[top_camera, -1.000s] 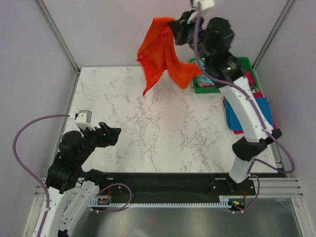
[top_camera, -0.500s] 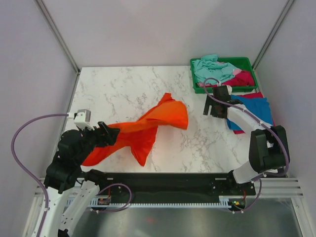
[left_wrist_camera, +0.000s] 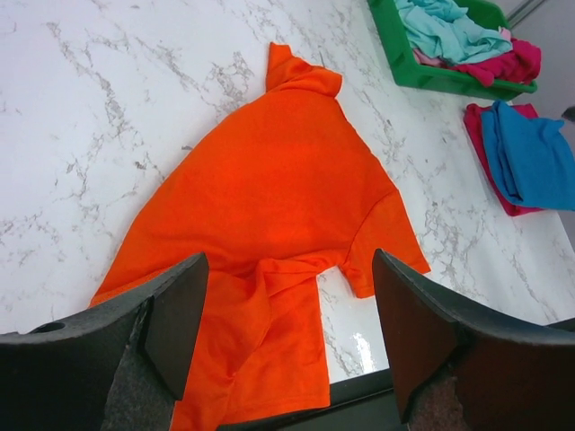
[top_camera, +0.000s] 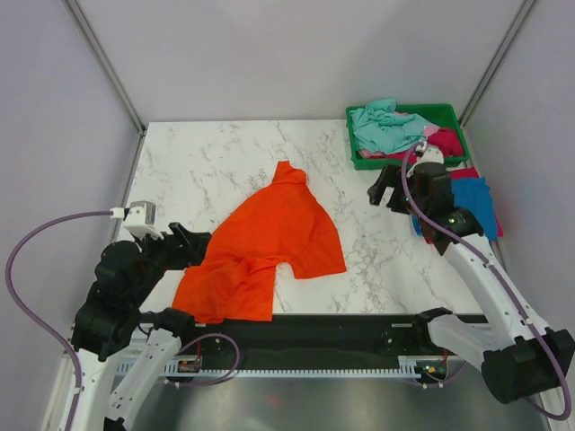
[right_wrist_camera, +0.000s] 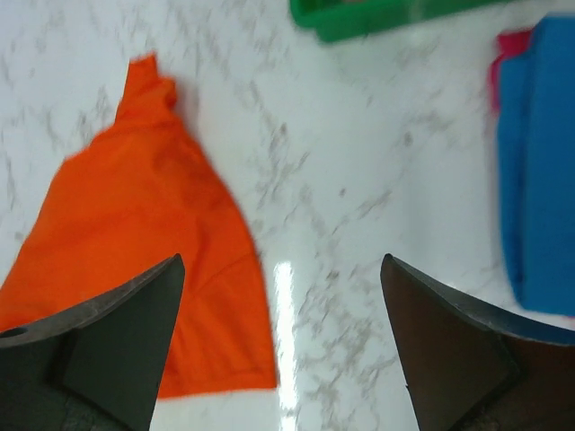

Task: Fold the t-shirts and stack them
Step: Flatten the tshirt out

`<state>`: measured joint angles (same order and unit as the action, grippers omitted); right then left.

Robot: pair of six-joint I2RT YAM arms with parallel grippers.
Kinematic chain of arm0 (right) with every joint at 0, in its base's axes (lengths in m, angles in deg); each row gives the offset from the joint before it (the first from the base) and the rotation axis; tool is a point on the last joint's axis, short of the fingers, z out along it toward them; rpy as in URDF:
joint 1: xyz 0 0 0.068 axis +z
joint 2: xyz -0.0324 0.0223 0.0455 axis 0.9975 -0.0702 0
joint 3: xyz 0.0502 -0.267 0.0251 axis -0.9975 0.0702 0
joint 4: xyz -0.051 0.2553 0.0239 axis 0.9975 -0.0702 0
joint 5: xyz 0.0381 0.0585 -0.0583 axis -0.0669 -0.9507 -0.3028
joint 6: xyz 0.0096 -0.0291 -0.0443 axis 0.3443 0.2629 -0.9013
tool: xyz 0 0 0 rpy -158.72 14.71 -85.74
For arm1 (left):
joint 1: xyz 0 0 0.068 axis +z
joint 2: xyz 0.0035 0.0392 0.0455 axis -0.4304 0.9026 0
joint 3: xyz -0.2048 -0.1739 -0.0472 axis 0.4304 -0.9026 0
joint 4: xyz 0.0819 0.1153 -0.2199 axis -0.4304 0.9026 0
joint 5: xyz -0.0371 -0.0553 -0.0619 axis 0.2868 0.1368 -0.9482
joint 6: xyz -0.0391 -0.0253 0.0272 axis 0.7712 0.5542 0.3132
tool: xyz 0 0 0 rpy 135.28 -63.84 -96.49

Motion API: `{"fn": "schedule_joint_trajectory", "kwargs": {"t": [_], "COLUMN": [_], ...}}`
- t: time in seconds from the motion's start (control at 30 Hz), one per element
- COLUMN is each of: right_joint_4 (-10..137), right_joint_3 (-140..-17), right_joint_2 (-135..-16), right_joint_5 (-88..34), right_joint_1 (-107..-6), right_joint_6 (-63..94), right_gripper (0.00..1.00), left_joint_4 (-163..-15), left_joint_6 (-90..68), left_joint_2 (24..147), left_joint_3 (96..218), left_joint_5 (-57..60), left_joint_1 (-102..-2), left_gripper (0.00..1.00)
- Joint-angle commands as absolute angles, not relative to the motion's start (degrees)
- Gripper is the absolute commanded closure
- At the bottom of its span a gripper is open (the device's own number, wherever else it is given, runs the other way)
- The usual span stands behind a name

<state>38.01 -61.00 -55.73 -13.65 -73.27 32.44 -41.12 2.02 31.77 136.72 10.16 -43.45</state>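
Observation:
The orange t-shirt (top_camera: 269,238) lies spread on the marble table, its near part rumpled and one corner pointing to the back. The left wrist view shows the orange t-shirt (left_wrist_camera: 278,180) below my left gripper (left_wrist_camera: 287,265), which is open and grips nothing. From above, my left gripper (top_camera: 190,244) hovers at the shirt's near-left edge. My right gripper (top_camera: 384,191) is open and empty, right of the shirt over bare marble (right_wrist_camera: 359,180). A folded blue t-shirt (top_camera: 476,202) rests on a magenta one at the right edge.
A green tray (top_camera: 454,111) at the back right holds a crumpled light teal t-shirt (top_camera: 386,126) and a magenta one (top_camera: 445,142). The folded stack (left_wrist_camera: 530,153) lies just in front of the tray. Frame posts stand at the back corners.
The right gripper opened and let go of the orange t-shirt it held high at the back. The shirt dropped and spread on the table. The right arm came down to the right.

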Motion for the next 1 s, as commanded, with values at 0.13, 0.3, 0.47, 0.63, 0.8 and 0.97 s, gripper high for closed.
{"fn": "schedule_joint_trajectory", "kwargs": {"t": [0.13,0.3,0.47,0.63,0.8,0.97], "right_joint_4": [38.8,44.0,48.3,52.6,54.2,56.0], "right_joint_3": [-41.3,-35.5,-35.3,-36.4,-37.7,-38.5], "right_joint_2": [-54.2,-57.2,-64.3,-72.2,-76.0,-79.1], "right_joint_5": [-23.4,-23.3,-22.1,-22.9,-21.8,-21.3], "right_joint_1": [-57.4,-50.9,-46.7,-45.2,-45.2,-45.1], "right_joint_6": [44.2,48.5,48.7,47.9,46.3,45.7], "right_gripper": [0.07,0.12,0.12,0.15,0.29,0.68], "left_joint_4": [-36.9,-31.0,-24.9,-23.7,-23.8,-23.9], "left_joint_6": [4.1,7.2,17.2,25.2,29.3,30.3], "left_joint_2": [42.5,54.8,60.5,66.8,71.8,70.5], "left_joint_3": [138.0,137.6,136.1,134.6,134.0,133.6], "left_joint_5": [6.3,6.5,20.5,24.4,26.5,27.9], "left_joint_1": [-43.1,-45.9,-64.2,-71.6,-76.1,-76.4], "left_gripper": [0.28,0.35,0.36,0.34,0.34,0.34]}}
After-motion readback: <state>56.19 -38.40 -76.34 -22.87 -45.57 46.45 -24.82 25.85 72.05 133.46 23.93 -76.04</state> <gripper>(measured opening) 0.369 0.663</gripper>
